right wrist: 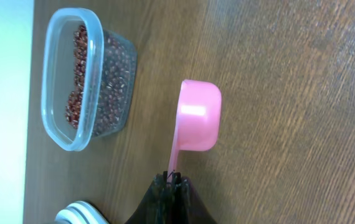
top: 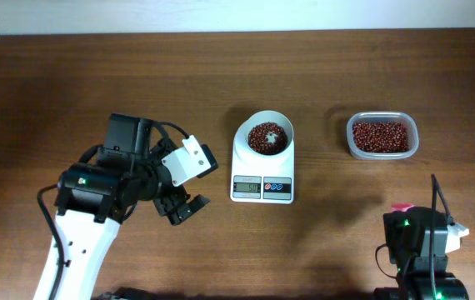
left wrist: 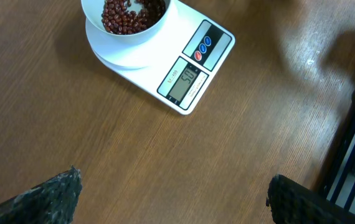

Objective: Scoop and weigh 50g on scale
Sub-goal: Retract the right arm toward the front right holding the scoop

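Overhead, one small white digital kitchen scale [top: 262, 175] is sitting near the middle of the brown wooden table [top: 221, 75], and a single round white bowl [top: 269, 115] is resting on its platform. One loose heap of small dark red-brown beans [top: 264, 138] is lying inside that bowl, covering most of its bottom. The scale's grey display [top: 247, 188] is showing digits, though they are too small for me to read with confidence. One red and two blue buttons [top: 277, 188] are sitting just beside it. Off to the scale's right, well apart from it, one clear rectangular plastic tub [top: 412, 142] is holding a second, larger heap of the same beans.

Two arms are standing at this table. The left gripper [top: 183, 207] is hovering near the scale's left side, apart from it, its two fingers spread wide with nothing between them. In the left wrist view the dark fingertips [left wrist: 53, 196] are showing at opposite lower corners, with bare wood between. The right gripper [right wrist: 172, 180] is hanging low on the right side, well apart from the tub, its jaws pinched together on the thin handle of one pink plastic measuring scoop [right wrist: 197, 118]. In the right wrist view the scoop's cup is showing me only its outside, so I cannot tell whether any beans are in it.
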